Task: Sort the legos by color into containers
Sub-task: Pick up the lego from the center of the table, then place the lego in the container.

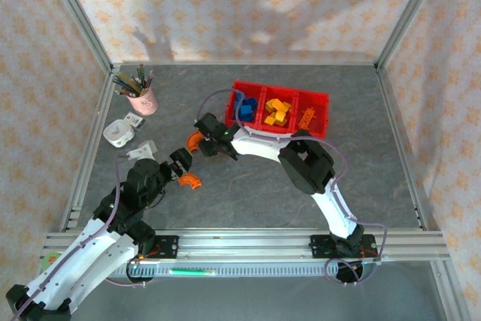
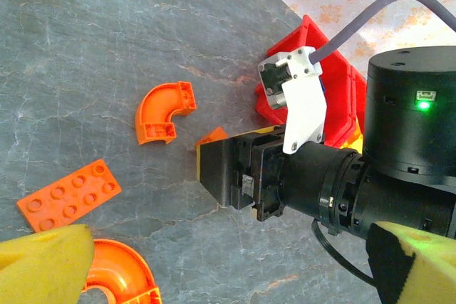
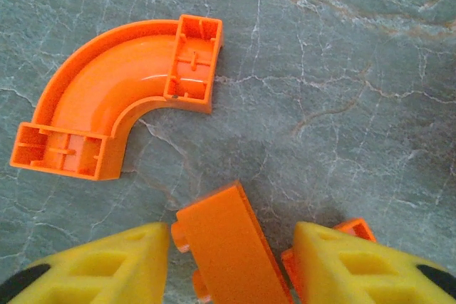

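The right arm (image 1: 308, 167) reaches from its base at the near edge up and leftward across the surface (image 1: 361, 178), with the elbow raised and the wrist bent down left of centre. The right jaws straddle a tilted orange block (image 3: 228, 240), with one pad (image 3: 107, 265) against its side. Whether the other pad presses the block cannot be told, so a firm clamp is unconfirmed. An orange arch (image 3: 107, 105) lies flat just beyond the block, apart from it.

The left arm (image 1: 139, 186) leans in from the near left corner, its wrist close beside the right wrist. The left jaws stand wide apart and hold nothing. A second orange arch (image 2: 121, 272) lies beside one pad (image 2: 43, 261), and an orange plate (image 2: 69, 194) lies just past it.

The containers (image 1: 279, 89) sit by the far edge, right of centre, holding blue, yellow and orange legos, one colour per bin. A pink cup (image 1: 144, 101) stands toward the far left corner.

Open surface lies toward the right edge and the near edge. Between the two wrists the room is tight.
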Controlling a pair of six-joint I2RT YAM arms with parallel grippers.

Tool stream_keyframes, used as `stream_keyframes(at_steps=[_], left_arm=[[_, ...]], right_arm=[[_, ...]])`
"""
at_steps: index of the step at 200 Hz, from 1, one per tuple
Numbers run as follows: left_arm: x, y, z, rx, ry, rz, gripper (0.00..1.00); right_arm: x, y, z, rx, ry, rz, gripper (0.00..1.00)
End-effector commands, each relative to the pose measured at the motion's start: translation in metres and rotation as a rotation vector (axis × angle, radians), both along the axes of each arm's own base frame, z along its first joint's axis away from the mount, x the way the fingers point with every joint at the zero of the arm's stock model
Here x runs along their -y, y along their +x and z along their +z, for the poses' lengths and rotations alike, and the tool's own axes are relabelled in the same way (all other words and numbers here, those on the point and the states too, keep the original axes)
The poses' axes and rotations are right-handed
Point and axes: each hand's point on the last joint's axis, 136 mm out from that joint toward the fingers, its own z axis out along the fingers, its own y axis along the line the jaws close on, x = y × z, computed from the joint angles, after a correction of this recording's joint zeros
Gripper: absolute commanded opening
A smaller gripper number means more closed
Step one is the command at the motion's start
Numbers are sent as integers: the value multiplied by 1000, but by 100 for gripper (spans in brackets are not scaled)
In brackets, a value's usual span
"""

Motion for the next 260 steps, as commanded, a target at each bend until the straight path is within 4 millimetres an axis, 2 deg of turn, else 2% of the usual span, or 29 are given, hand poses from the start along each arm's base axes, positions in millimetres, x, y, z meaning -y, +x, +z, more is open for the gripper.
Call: stream_keyframes(at_steps=[1,79,101,123,151,173,200,231,260], left_arm=[[-8,-1,-6,-6,21,34,99],[-7,-1,-4,-4,16,27,99],[-7,-1,-1,2,10,28,99],[-4,1,4,7,5,20,99],[1,3,13,12,5,-3,99],[9,7,20,27,-6,-36,99],[21,15,29,55,-22,-82,99],[42,27,38,75,-39,-158,99],[61,39,44,101,-60,-211,99]], right_arm=[[-1,3,-2,23,-48,8,44],[-2,3,0,21,-52,0,21],[-3,-1,13,13,-7,-5,16],[-4,-8,35,9,59,-12,14],[9,-11,62,10,130,-64,14],[30,-10,81,-14,194,-129,14],[72,-3,101,-20,259,-237,14],[135,14,121,21,295,-395,14],[205,35,128,50,314,-577,14]])
